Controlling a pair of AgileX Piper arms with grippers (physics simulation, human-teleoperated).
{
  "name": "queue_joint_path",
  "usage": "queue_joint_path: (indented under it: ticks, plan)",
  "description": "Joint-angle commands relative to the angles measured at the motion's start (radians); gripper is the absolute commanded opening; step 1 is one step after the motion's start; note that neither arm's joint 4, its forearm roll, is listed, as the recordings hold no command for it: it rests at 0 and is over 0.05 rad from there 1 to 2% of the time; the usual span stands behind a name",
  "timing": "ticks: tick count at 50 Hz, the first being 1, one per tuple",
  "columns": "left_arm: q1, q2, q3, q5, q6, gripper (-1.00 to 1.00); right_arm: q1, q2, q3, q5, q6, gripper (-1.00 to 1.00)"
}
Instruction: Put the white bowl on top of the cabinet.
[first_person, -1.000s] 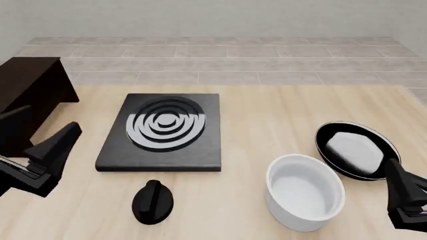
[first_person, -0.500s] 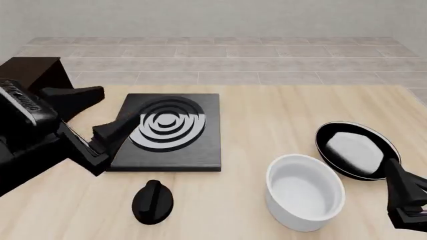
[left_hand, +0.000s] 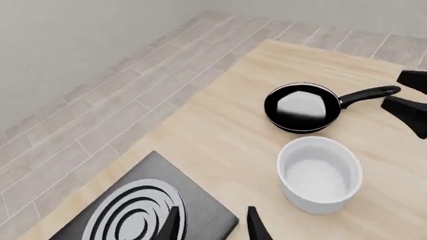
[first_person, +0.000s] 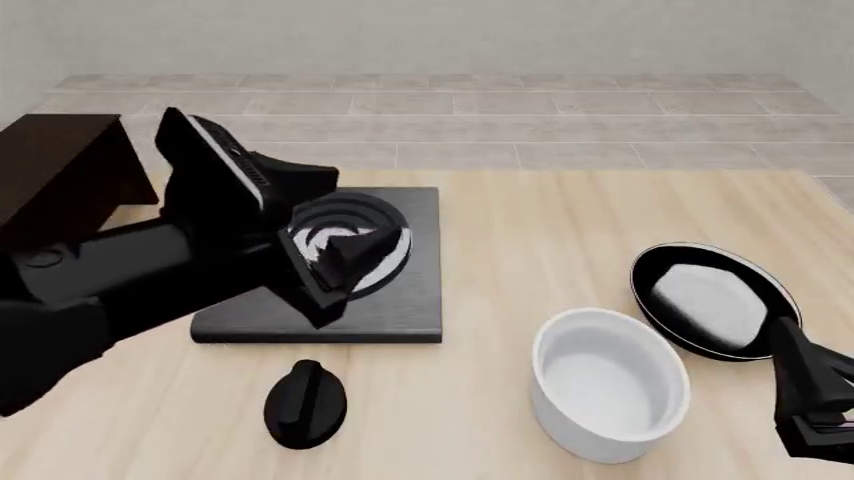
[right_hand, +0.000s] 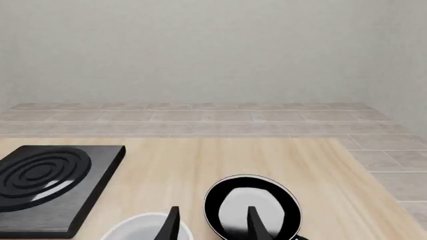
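Pale wood bench (first_person: 561, 230) under us, grey tiled floor beyond its far edge. We note the left gripper (first_person: 336, 235) hanging above the stove plate (first_person: 400, 300), its two dark fingers spread apart with nothing between them; in its own wrist view the fingertips (left_hand: 172, 224) show a clear gap over the plate's grey rings. Its arm sweeps in from the bench's left side and hides much of the plate's left half in the front view. We find the right gripper (first_person: 817, 395) low at the bench's near right corner, only partly in frame; its wrist view shows the fingers parted and empty, the gap lying between the bowl's rim and the pan. The white bowl (first_person: 609, 396) sits upright on the bench toward the near right, close to the near edge, well apart from the left gripper and just beside the right one, touched by neither. Just beyond it and to its right lies the black frying pan (first_person: 707, 298), whitish inside, handle running toward the right gripper. A small black knob-like piece (first_person: 306, 402) rests near the near edge, in front of the stove plate. The cabinet (first_person: 60, 170) stands at the far left edge, dark brown, flat top bare as far as we can see.
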Motion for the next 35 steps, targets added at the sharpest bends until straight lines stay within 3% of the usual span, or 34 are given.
queue_joint_path:
  ticks: [1,19,23,26,35]
  plan:
    - [-0.064,0.152,-0.107,0.013,-0.031,1.0,0.0,0.0,0.0,0.0,0.0,1.0]
    - [-0.134,0.306,-0.215,0.003,-0.104,1.0,0.0,0.0,0.0,0.0,0.0,1.0]
    - [-0.129,0.334,-0.251,0.009,-0.109,1.0,0.0,0.0,0.0,0.0,0.0,1.0]
    - [-0.142,0.368,-0.327,0.041,-0.148,1.0,0.0,0.0,0.0,0.0,0.0,1.0]
    - [-0.173,0.425,-0.344,0.035,-0.195,1.0,0.0,0.0,0.0,0.0,0.0,1.0]
